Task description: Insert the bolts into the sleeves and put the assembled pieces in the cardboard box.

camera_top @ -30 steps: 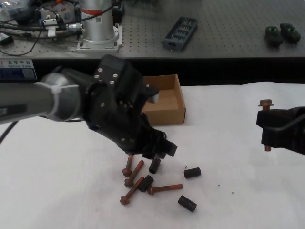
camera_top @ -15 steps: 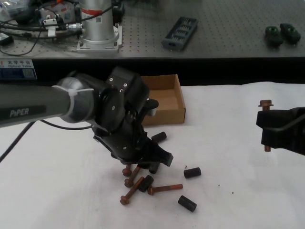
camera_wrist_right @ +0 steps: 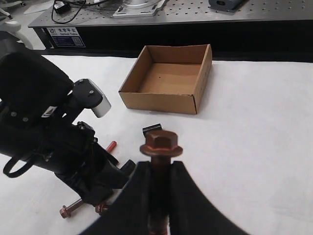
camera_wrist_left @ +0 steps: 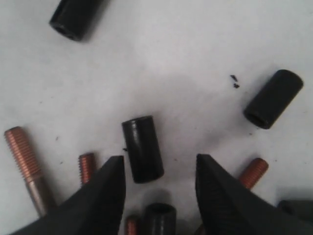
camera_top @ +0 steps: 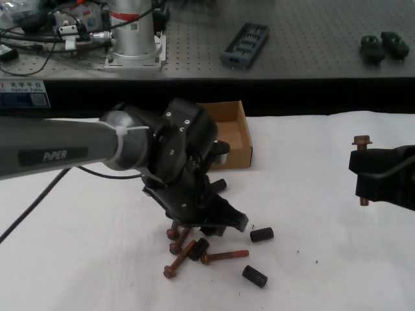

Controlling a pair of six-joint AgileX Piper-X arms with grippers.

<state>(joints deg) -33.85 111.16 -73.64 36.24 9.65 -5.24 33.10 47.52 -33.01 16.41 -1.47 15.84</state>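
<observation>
My left gripper [camera_top: 224,223] hangs low over a pile of copper bolts and black sleeves on the white cloth. In the left wrist view, the left gripper [camera_wrist_left: 160,161] is open with one black sleeve [camera_wrist_left: 143,148] lying just ahead of the gap between its fingers. More sleeves [camera_wrist_left: 274,98] [camera_wrist_left: 76,17] and bolt ends [camera_wrist_left: 22,152] lie around it. At the right edge my right gripper [camera_top: 382,172] is shut on an upright copper bolt [camera_top: 362,140], head up [camera_wrist_right: 161,144]. The cardboard box [camera_top: 240,157] [camera_wrist_right: 171,78] stands behind the left arm, open.
Loose sleeves [camera_top: 262,234] [camera_top: 255,276] [camera_top: 217,186] and bolts [camera_top: 224,256] [camera_top: 179,259] lie around the left gripper. Behind the cloth, a perforated bench carries a metal post base [camera_top: 133,39], a black tray [camera_top: 245,44] and two dark parts [camera_top: 382,45].
The left arm has dropped lower over the pile. The right arm and its bolt have kept still.
</observation>
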